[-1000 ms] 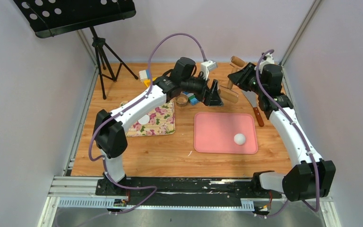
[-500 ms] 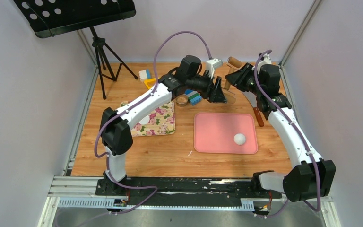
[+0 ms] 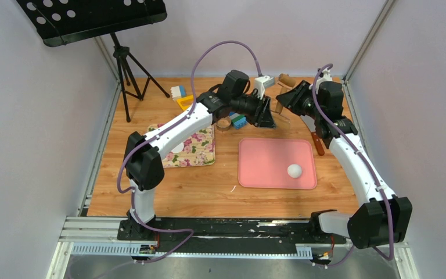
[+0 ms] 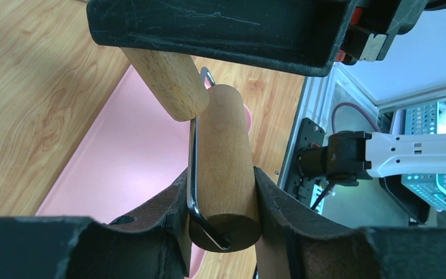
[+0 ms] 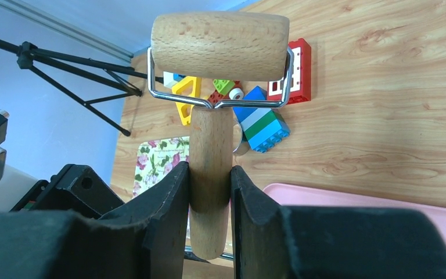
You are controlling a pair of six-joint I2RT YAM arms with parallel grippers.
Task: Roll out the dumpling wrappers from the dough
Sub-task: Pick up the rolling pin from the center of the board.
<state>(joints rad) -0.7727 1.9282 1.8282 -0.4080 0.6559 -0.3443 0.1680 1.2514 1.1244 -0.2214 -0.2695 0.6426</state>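
A wooden rolling pin with a wire frame hangs in the air at the back of the table, held between both arms. My right gripper point(image 5: 211, 192) is shut on its handle point(image 5: 210, 151), with the wide roller point(image 5: 219, 45) beyond the fingers. My left gripper point(image 4: 223, 197) is shut on the small roller point(image 4: 223, 157) at the other end, both pads touching it. From above, the left gripper point(image 3: 269, 113) and the right gripper point(image 3: 289, 99) meet over the table. The dough point(image 3: 294, 170) is a white ball on the pink mat point(image 3: 267, 168). A white wrapper point(image 3: 176, 149) peeks out under the left arm.
A floral cloth point(image 3: 194, 152) lies left of the mat. Toy bricks point(image 3: 238, 121) and a small ring point(image 3: 224, 124) sit behind the mat, more bricks point(image 3: 178, 92) further left. A knife point(image 3: 315, 139) lies by the mat's right edge. A tripod point(image 3: 125, 70) stands at the back left.
My left gripper has moved right to the rolling pin and closed from wide open onto its small roller. The right gripper has kept its hold on the handle.
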